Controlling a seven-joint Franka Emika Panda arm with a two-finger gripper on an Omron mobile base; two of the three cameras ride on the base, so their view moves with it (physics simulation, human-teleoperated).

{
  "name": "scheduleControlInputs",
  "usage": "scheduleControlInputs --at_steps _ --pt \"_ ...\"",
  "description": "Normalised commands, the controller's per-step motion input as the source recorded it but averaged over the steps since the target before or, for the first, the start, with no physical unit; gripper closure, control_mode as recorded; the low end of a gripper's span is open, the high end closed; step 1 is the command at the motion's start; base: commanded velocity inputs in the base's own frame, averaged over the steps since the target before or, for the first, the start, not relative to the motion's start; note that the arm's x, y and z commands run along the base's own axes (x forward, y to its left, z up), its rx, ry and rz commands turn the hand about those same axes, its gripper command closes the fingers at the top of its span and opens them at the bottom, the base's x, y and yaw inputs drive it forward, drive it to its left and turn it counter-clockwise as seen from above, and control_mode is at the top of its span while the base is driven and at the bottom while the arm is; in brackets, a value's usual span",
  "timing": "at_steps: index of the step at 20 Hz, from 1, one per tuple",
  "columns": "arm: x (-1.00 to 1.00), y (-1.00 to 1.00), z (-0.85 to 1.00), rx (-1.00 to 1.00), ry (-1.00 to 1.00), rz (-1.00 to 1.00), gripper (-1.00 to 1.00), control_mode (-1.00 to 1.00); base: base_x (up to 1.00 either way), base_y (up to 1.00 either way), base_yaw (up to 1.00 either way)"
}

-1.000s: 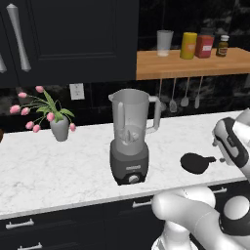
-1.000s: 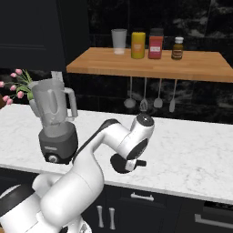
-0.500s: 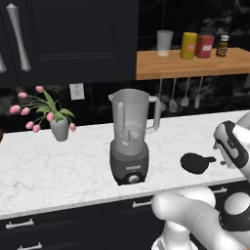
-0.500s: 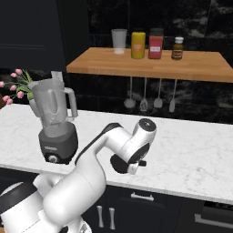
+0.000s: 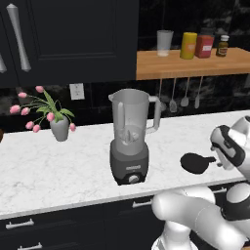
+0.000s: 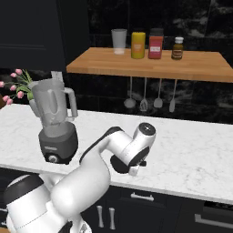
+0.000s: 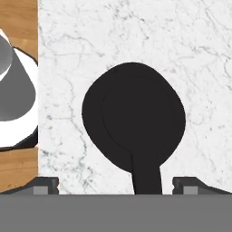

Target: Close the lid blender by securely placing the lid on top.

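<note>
The lid [image 7: 133,115] is a flat black disc lying on the white marble counter [image 7: 181,41], its tab pointing toward the hand. My gripper [image 7: 118,186] hangs just above it, open wide, with one fingertip [image 7: 43,185] on each side of the tab and touching nothing. From the left base view the lid [image 5: 194,162] lies to the right of the blender [image 5: 131,141], with the hand [image 5: 227,149] over its right edge. The blender's grey jar [image 6: 54,102] stands upright on its dark base with its mouth uncovered.
A vase of pink flowers [image 5: 56,122] stands at the counter's left. A wooden shelf [image 5: 195,61] above holds a glass tumbler [image 5: 164,43] and jars, and utensils [image 5: 184,95] hang below it. The counter's front edge [image 7: 38,113] runs close to the lid.
The hand has sunk a little toward the lid. The lid and the blender have not moved.
</note>
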Motion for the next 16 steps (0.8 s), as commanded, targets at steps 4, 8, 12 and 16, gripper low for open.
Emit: scheduleControlInputs --at_steps 4,8,12,16 --pt "0.36 -0.24 -0.18 0.0 0.01 0.05 -1.0 -1.0 0.0 0.0 0.0" --pt "0.37 -0.22 -0.17 0.0 0.03 0.05 -1.0 -1.0 0.0 0.0 0.0" --pt "0.47 -0.28 -0.17 0.0 0.06 0.05 -1.0 -1.0 0.0 0.0 0.0" --pt "0.15 0.0 -0.38 -0.02 0.07 0.01 -1.0 -1.0 0.0 0.0 0.0"
